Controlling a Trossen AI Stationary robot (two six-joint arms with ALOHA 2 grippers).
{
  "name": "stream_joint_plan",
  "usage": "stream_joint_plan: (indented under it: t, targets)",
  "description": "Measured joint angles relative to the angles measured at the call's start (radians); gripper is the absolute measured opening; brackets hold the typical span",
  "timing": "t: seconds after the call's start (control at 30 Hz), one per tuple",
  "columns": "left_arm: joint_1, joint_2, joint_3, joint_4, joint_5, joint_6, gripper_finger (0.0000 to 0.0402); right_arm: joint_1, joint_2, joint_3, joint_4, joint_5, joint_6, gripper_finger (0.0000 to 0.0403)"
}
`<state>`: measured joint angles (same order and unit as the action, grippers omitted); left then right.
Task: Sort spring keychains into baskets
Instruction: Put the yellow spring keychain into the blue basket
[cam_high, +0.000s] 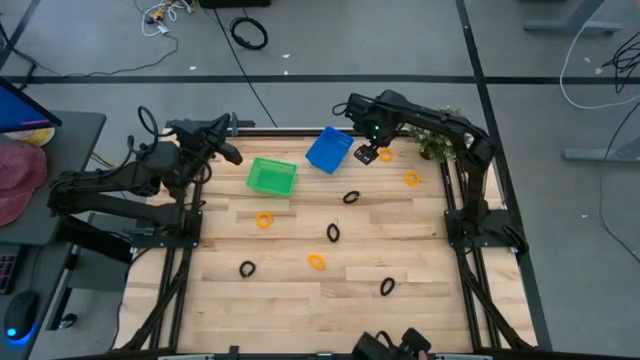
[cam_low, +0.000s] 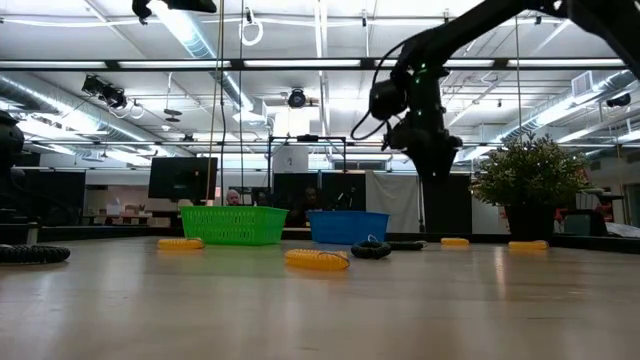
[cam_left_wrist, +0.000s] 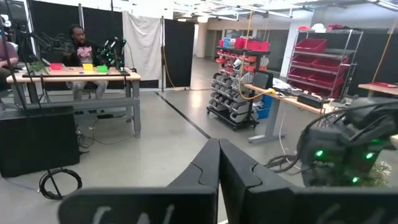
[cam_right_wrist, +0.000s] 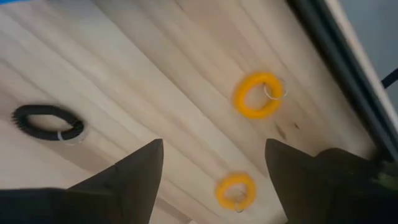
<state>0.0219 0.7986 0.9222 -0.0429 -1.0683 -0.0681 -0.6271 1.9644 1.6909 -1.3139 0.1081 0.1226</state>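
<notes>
Right claw (cam_high: 366, 155): hanging above the far part of the surface (cam_high: 300, 290), just beside the blue basket (cam_high: 328, 150) on its right — jaws spread wide, gripping nothing.
Below it: the right wrist view is showing two orange keychains, one nearer the surface edge (cam_right_wrist: 258, 95) and one closer under the fingers (cam_right_wrist: 236, 190), plus a black keychain (cam_right_wrist: 48, 121) off to the side.
Left claw (cam_high: 232, 153): waiting at the far left corner, jaws pressed together, empty.
Green basket (cam_high: 271, 177): sitting far-centre, left of the blue one; nothing showing inside it from above.
Blue basket contents: looking empty from above too, though the near wall is hiding the floor in the low view.
Keychains on the surface: eight in all by my count — four orange (cam_high: 264, 220) (cam_high: 316, 262) (cam_high: 411, 179) (cam_high: 385, 154) and four black (cam_high: 350, 197) (cam_high: 333, 232) (cam_high: 247, 268) (cam_high: 387, 287), scattered and well apart.
Progress, as I judge it: sorting hardly begun.
Risk one: the rings are lying flat and springy — a descent slightly off-centre could be pinching one coil and flicking the ring away.
Risk two: the nearer orange ring is lying close to the blue basket; a wide jaw coming down could be nudging the basket wall.
Risk three: which colour goes where is not evident; a wrong drop is possible.
</notes>
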Motion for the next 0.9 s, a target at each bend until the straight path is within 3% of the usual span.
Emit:
stream_joint_plan:
  t: [0.37, 0.9]
  targets:
    - [0.0, 0.0, 0.0, 0.0, 0.0, 0.001, 0.0005, -0.034, 0.119, -0.001, 0.017, 0.0, -0.029, 0.0283]
    - [0.0, 0.0, 0.0, -0.016, 0.0, 0.002, 0.0005, -0.103, 0.123, -0.143, 0.142, -0.057, -0.098, 0.0284]
